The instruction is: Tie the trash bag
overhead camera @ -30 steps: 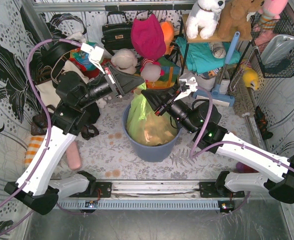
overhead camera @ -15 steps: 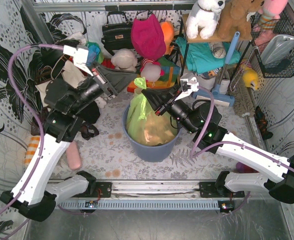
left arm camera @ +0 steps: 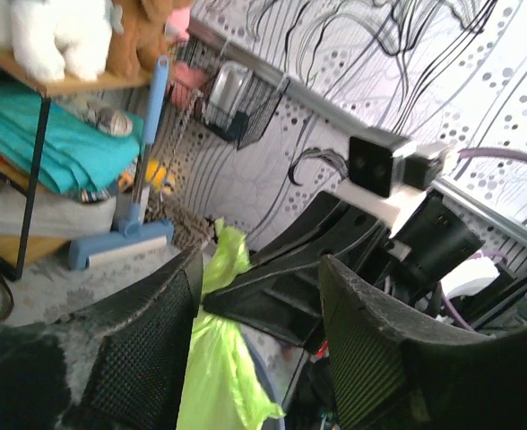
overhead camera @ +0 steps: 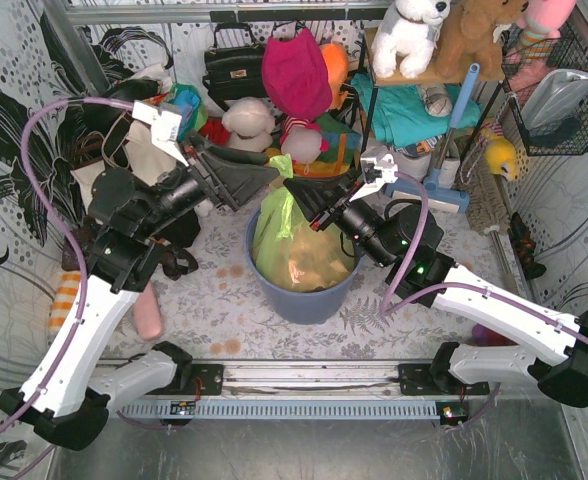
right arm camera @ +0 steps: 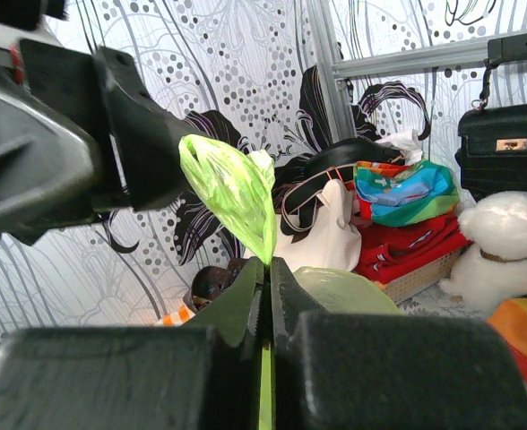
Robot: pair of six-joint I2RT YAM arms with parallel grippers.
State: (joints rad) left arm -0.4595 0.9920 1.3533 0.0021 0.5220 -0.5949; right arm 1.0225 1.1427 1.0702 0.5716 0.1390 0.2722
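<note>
The trash bag (overhead camera: pixel 286 240) is sitting in the blue bin (overhead camera: pixel 304 297) on the table (overhead camera: pixel 214 300), its light-green film bulging up over the bin's rim. Directly above the bin, the right gripper (overhead camera: pixel 292 190) is pinching the bag's gathered neck: its jaws are pressing together on the film, and the bag's loose end is sticking up past their tips. The left gripper (overhead camera: pixel 259 182) is hovering above the bin's far-left rim with its jaws spread wide, gripping nothing. In its wrist view the bag's loose end is showing in the gap between them, close to one jaw.
</note>
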